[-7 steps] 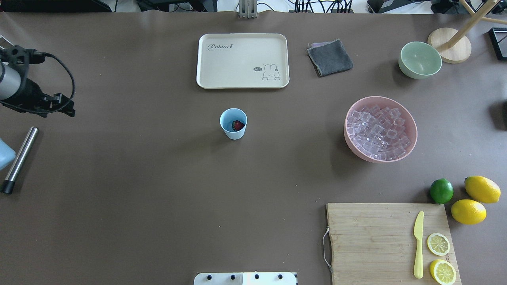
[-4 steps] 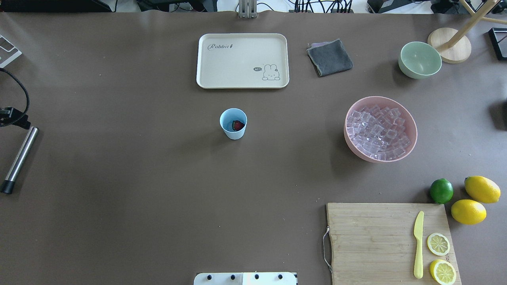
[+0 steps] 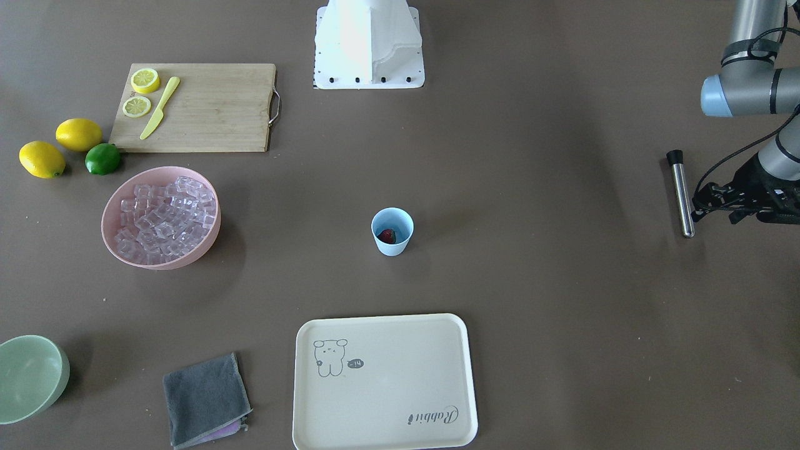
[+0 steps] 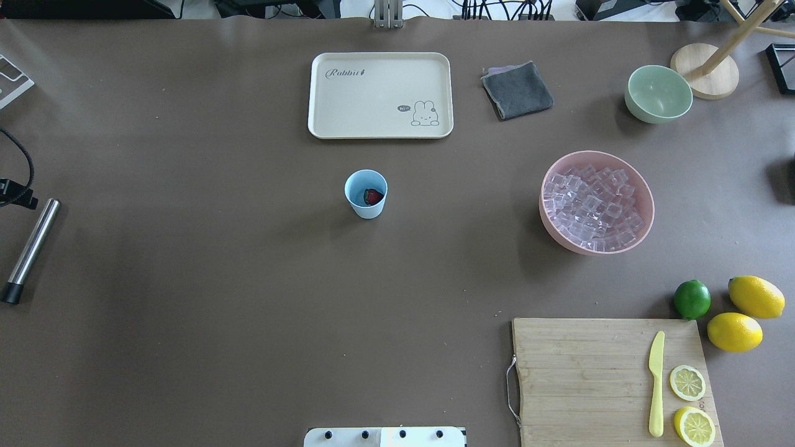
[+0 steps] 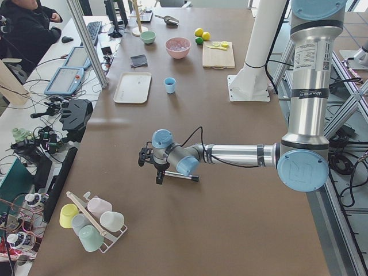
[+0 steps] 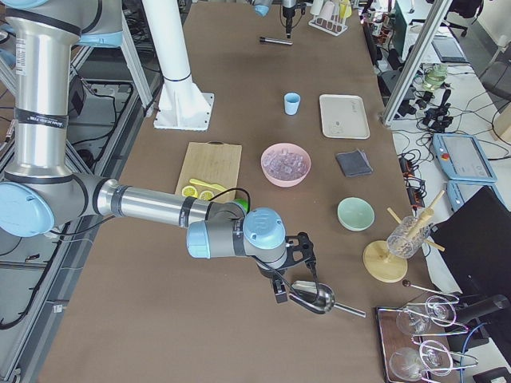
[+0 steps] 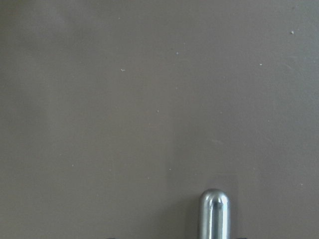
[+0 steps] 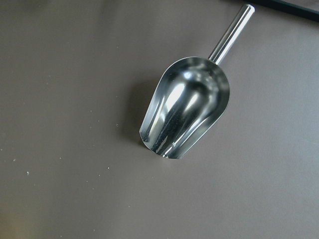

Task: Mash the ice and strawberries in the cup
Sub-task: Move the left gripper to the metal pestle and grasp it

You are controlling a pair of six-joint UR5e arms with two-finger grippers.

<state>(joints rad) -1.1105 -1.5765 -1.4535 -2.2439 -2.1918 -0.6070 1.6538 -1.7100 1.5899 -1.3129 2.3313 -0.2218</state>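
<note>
The light-blue cup [image 4: 366, 194] stands mid-table with one red strawberry [image 4: 372, 197] inside; both also show in the front view, the cup [image 3: 392, 232] and the strawberry [image 3: 387, 236]. The ice [image 4: 593, 208] fills a pink bowl [image 4: 559, 239] on the right. My left gripper [image 3: 699, 205] hovers at the table's far left over a steel muddler [image 4: 31, 248], open and empty; its wrist view shows the muddler's rounded end [image 7: 214, 214]. My right gripper [image 6: 297, 255] shows only in the right side view, over a steel scoop [image 8: 187, 109]; it is open and empty.
A cream tray [image 4: 380, 127] lies behind the cup, with a grey cloth [image 4: 517, 90] and pale green bowl [image 4: 658, 93] further right. A cutting board [image 4: 584, 372] with knife and lemon slices, a lime [image 4: 692, 298] and lemons sit front right.
My left arm has drawn back out of the overhead view's left edge and towards the muddler. The cup, strawberry and ice have not moved.
</note>
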